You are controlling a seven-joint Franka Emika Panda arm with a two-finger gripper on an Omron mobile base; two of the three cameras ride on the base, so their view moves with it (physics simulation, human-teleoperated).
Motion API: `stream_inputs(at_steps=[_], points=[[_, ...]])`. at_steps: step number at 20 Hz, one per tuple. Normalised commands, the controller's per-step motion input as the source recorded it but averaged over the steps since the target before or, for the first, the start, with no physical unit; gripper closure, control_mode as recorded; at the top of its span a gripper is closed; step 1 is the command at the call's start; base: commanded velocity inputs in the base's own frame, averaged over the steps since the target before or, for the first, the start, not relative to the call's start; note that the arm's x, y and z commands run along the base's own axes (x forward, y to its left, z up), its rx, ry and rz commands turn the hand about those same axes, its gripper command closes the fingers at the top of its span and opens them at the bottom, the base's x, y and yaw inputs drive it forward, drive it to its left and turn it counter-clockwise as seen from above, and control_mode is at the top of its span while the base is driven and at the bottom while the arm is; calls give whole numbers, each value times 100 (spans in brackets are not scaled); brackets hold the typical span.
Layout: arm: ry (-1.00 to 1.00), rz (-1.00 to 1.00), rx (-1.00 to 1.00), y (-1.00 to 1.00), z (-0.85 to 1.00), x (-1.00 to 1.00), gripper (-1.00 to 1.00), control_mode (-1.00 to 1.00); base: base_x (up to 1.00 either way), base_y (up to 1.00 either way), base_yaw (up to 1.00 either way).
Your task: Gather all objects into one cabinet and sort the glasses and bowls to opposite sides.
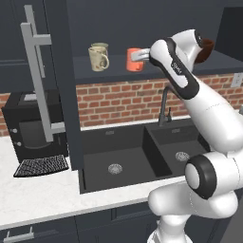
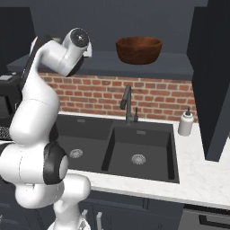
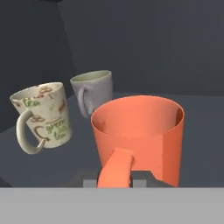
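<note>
We see the gripper point(image 1: 139, 56) at the cabinet shelf point(image 1: 114, 71), clenched on the handle of the orange mug point(image 1: 134, 60), which stands upright on the shelf. Cream patterned mug point(image 1: 98, 59) & grey-green mug point(image 1: 100, 47) stand to its left, grey-green one behind. Dark brown bowl point(image 2: 139, 49) sits well apart, twd the shelf's right end.

On the cabinet shelf point(image 1: 114, 71), upper centre of the left base view, two mugs stand close together, one mug point(image 1: 98, 59) in front of the other point(image 1: 100, 46). A third mug point(image 1: 134, 60) stands to their right. The bowl point(image 2: 139, 49) sits farther right on the shelf, above the sink point(image 2: 134, 152).
</note>
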Motion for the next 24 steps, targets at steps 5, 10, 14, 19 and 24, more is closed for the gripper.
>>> stream_inputs(at_steps=[5,10,14,19,24], points=[[0,11,0,43,0,-1,100,-100,0,0,0],[0,5,0,43,0,0,100,-100,0,0,0],[0,1,0,13,0,0,100,-100,0,0,0],[0,0,0,0,0,1,100,-100,0,0,0],[-1,0,0,3,-2,5,100,-100,0,0,0]])
